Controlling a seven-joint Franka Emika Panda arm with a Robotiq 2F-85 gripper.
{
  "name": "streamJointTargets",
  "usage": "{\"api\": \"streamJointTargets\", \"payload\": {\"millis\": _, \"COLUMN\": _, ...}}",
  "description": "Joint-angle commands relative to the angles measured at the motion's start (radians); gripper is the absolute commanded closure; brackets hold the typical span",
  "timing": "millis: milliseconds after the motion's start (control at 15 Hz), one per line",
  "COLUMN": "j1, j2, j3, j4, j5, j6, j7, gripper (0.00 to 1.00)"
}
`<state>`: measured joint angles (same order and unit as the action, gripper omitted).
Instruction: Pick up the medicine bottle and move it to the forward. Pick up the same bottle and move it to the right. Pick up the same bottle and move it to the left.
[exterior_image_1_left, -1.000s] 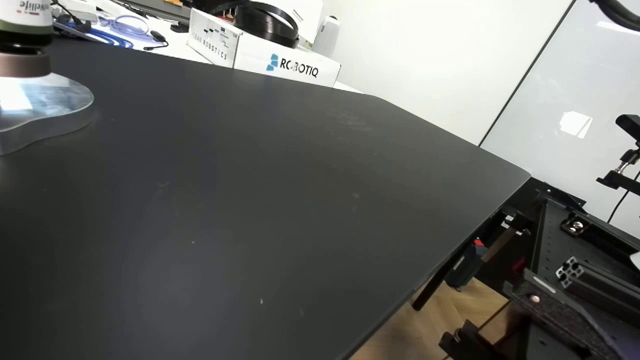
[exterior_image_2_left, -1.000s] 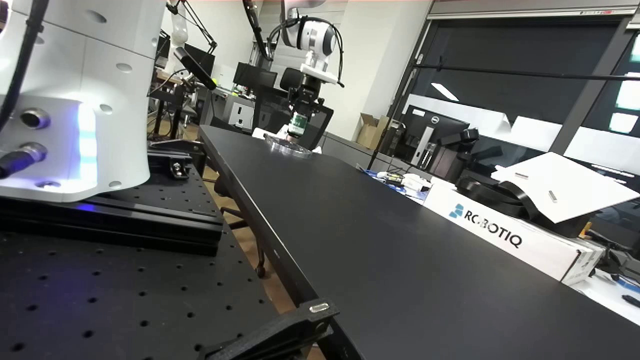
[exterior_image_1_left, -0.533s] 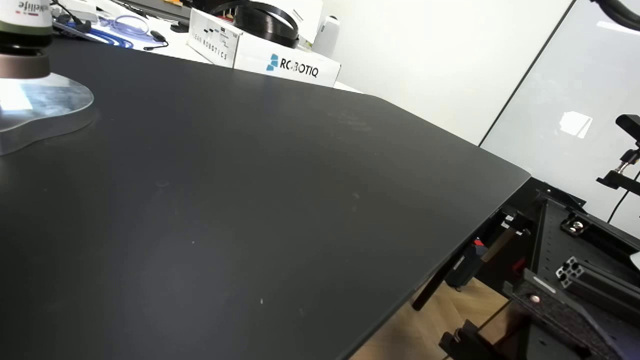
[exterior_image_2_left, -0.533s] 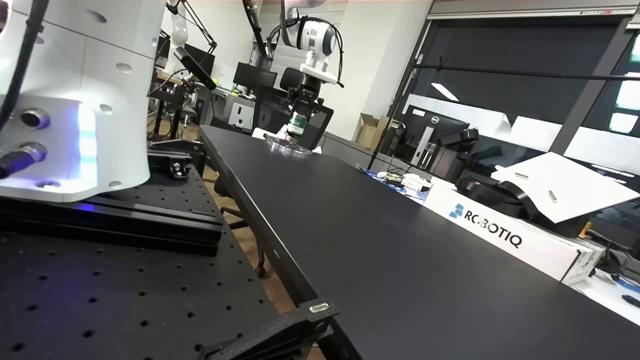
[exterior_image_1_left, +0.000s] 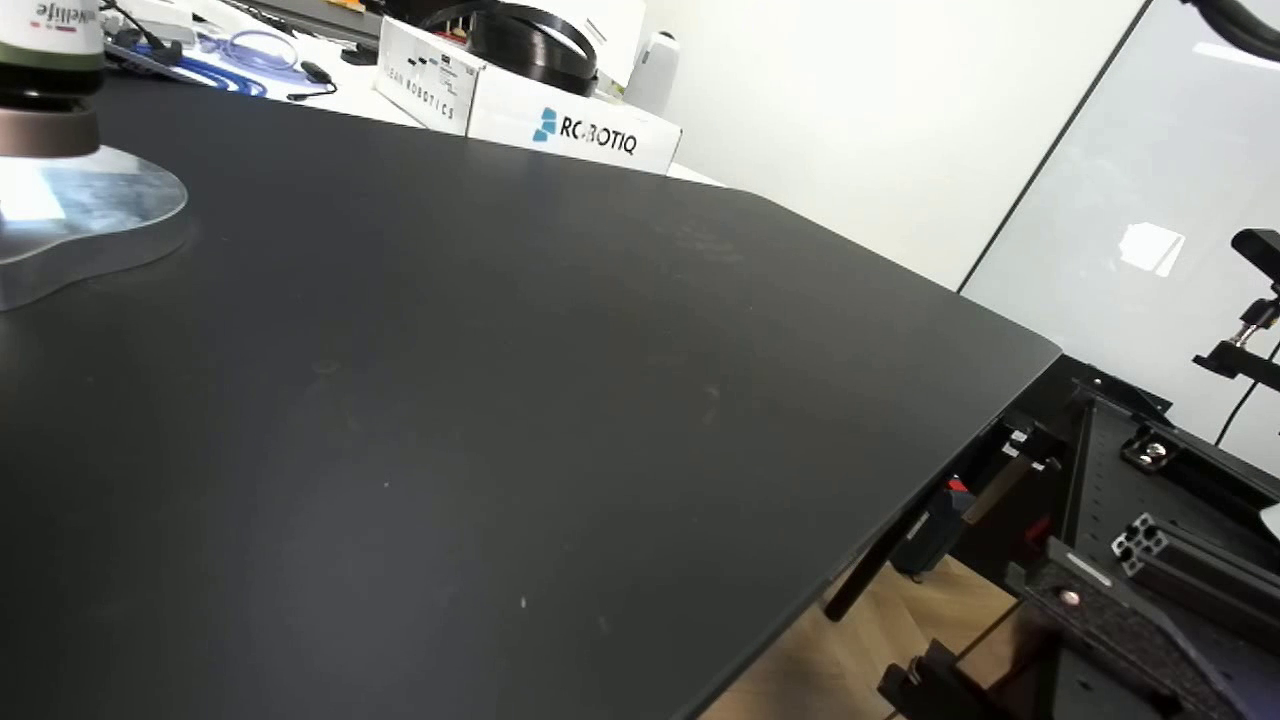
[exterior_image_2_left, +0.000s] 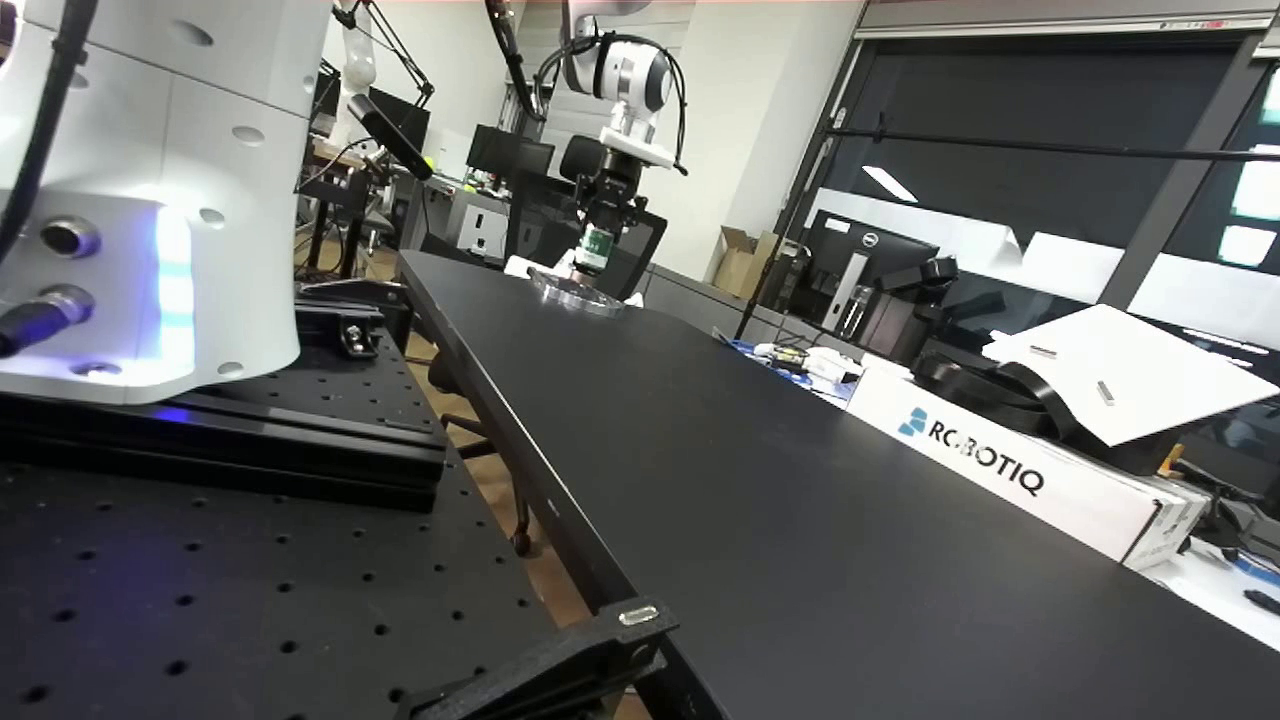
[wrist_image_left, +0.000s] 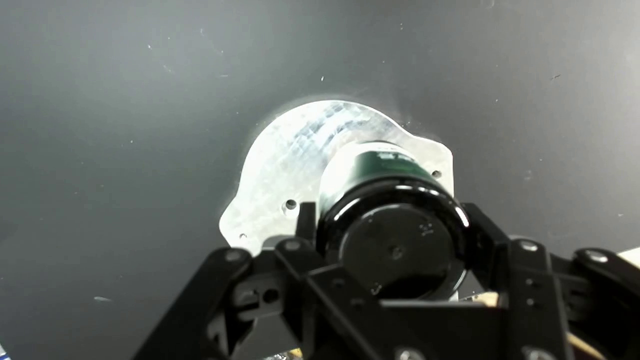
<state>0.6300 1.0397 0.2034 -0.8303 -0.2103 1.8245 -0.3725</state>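
Note:
The medicine bottle (exterior_image_1_left: 50, 75) is dark with a green and white label and a pinkish cap. It is upside down, cap lowest, at the left edge of an exterior view. It also shows at the far end of the table (exterior_image_2_left: 595, 248). My gripper (exterior_image_2_left: 610, 212) is shut on its base end from above. In the wrist view the fingers (wrist_image_left: 392, 225) press both sides of the bottle's round black base (wrist_image_left: 400, 245). The cap is over a shiny metal plate (exterior_image_1_left: 110, 205), also seen in the wrist view (wrist_image_left: 280, 165). I cannot tell whether the cap touches the plate.
The black table (exterior_image_1_left: 550, 380) ends in an edge beside the perforated robot base (exterior_image_2_left: 300, 600). A white Robotiq box (exterior_image_1_left: 575, 130) stands along the table's far side, with black items on it. Blue cables (exterior_image_1_left: 215, 75) lie on a white surface beyond the table.
The bottle has shifted very slightly downward in an exterior view over the last second. Nothing else has visibly moved.

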Motion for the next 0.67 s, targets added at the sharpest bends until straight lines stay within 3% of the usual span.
{"api": "streamJointTargets", "payload": {"millis": 0, "j1": 0.000, "j2": 0.000, "j3": 0.000, "j4": 0.000, "j5": 0.000, "j6": 0.000, "j7": 0.000, "gripper": 0.30}}
{"api": "streamJointTargets", "payload": {"millis": 67, "j1": 0.000, "j2": 0.000, "j3": 0.000, "j4": 0.000, "j5": 0.000, "j6": 0.000, "j7": 0.000, "gripper": 0.30}}
{"api": "streamJointTargets", "payload": {"millis": 133, "j1": 0.000, "j2": 0.000, "j3": 0.000, "j4": 0.000, "j5": 0.000, "j6": 0.000, "j7": 0.000, "gripper": 0.55}}
{"api": "streamJointTargets", "payload": {"millis": 600, "j1": 0.003, "j2": 0.066, "j3": 0.005, "j4": 0.020, "j5": 0.006, "j6": 0.029, "j7": -0.005, "gripper": 0.55}}
